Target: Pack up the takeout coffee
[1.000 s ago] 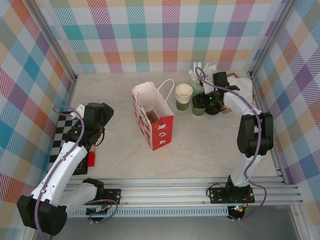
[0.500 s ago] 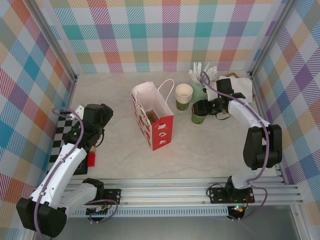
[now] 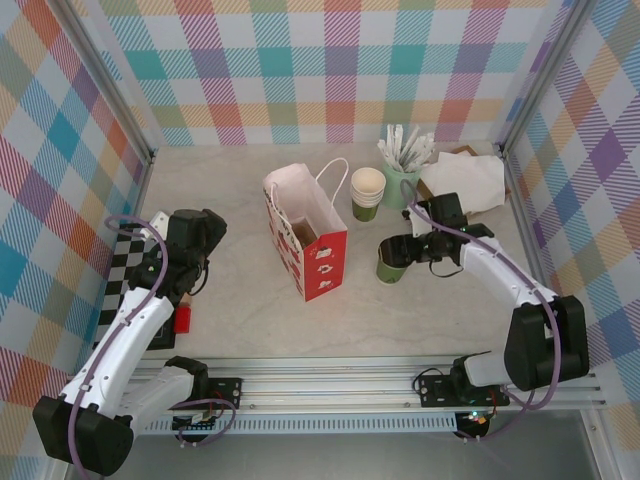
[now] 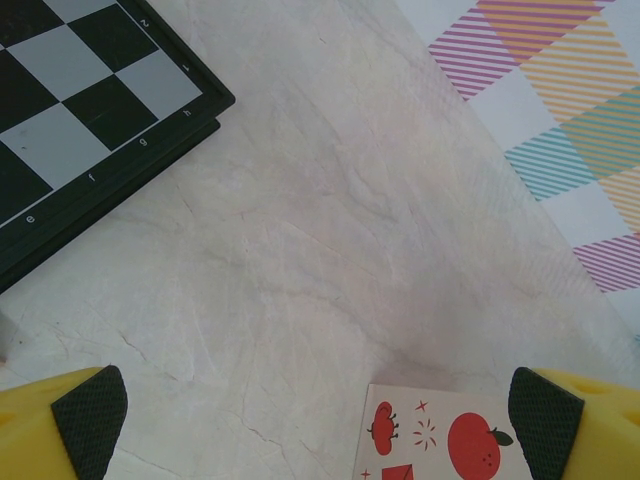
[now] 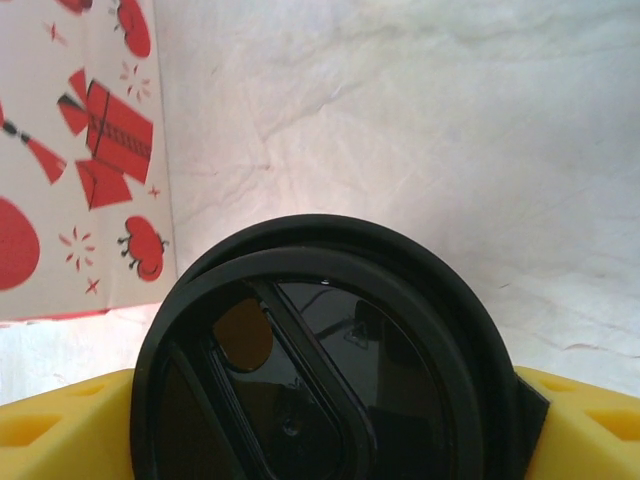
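From above, the coffee cup (image 3: 388,268) stood about upright on the table (image 3: 250,320), its long axis vertical and its black lid (image 3: 396,247) facing up. It was just right of the paper bag's (image 3: 305,235) red end, apart from it, and nearer the arms than the stack of pale cups (image 3: 367,190) and the mint cup of white sticks (image 3: 402,165).

The right arm (image 3: 520,300) rose from its base, bent at the elbow near the right wall, and ran its forearm back and left. The right gripper (image 3: 402,250) reached the cup from the right, level with the lid. The left arm (image 3: 130,330) slanted up from its base, with its wrist folded over beside the checkerboard (image 3: 122,275).

Through the left wrist camera, the left gripper (image 4: 318,415) was spread wide with nothing between its fingers (image 4: 90,410). Bare table lay ahead of it, with the checkerboard's corner at the upper left. A white panel printed with red tomatoes (image 4: 440,440) showed at the bottom edge.

Through the right wrist camera, the lid faced the lens. The yellow fingers (image 5: 60,430) stood wide on either side of it, close against its rim. Whether they still pressed the cup could not be told. The bag's white side, with red prints, stood at the upper left.
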Robot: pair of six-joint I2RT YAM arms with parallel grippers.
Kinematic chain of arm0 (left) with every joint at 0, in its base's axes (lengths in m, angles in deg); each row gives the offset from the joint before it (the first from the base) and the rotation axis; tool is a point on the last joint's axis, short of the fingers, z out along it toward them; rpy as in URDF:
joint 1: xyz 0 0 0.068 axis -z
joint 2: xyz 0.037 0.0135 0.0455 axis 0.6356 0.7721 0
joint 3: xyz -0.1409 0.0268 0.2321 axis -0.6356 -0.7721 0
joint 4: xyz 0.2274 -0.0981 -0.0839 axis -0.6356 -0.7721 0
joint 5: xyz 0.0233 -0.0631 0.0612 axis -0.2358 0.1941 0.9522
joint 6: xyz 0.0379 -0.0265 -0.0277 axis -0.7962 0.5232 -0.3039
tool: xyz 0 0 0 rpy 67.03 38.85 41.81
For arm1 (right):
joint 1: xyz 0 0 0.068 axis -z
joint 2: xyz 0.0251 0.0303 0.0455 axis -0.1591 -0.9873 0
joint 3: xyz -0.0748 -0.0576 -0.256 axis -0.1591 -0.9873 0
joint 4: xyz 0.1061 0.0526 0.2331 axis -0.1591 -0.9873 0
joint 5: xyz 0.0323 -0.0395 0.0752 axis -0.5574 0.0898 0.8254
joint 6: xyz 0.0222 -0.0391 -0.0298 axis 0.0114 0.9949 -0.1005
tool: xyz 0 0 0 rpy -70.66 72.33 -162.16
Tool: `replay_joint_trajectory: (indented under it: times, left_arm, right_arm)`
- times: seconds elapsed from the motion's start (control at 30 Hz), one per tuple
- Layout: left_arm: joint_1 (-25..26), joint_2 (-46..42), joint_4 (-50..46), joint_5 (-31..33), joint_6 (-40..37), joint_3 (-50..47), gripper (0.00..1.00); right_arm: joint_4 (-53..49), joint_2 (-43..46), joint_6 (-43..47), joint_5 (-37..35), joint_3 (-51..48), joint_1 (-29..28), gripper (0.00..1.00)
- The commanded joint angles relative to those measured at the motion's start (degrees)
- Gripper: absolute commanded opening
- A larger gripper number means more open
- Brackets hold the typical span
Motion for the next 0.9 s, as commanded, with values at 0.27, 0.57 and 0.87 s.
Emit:
replay_joint_trajectory:
  times: [0.27, 0.57, 0.87]
  left_arm:
    - [-0.71, -0.09, 0.68, -0.44, -0.28, -0.71, 1.00]
    - [-0.68, 0.03, 1.02, -0.22, -0.32, -0.82, 1.00]
    - [-0.72, 0.76, 1.61, -0.32, -0.43, -0.82, 1.00]
  right_arm:
    - [1.20, 3.57, -0.96, -2.29, -2.99, -2.12, 0.93]
    - [-4.98, 4.27, -1.62, -5.54, 0.14, -2.29, 1.00]
    - [-19.50, 0.58, -6.93, -13.35, 10.53, -2.35, 1.00]
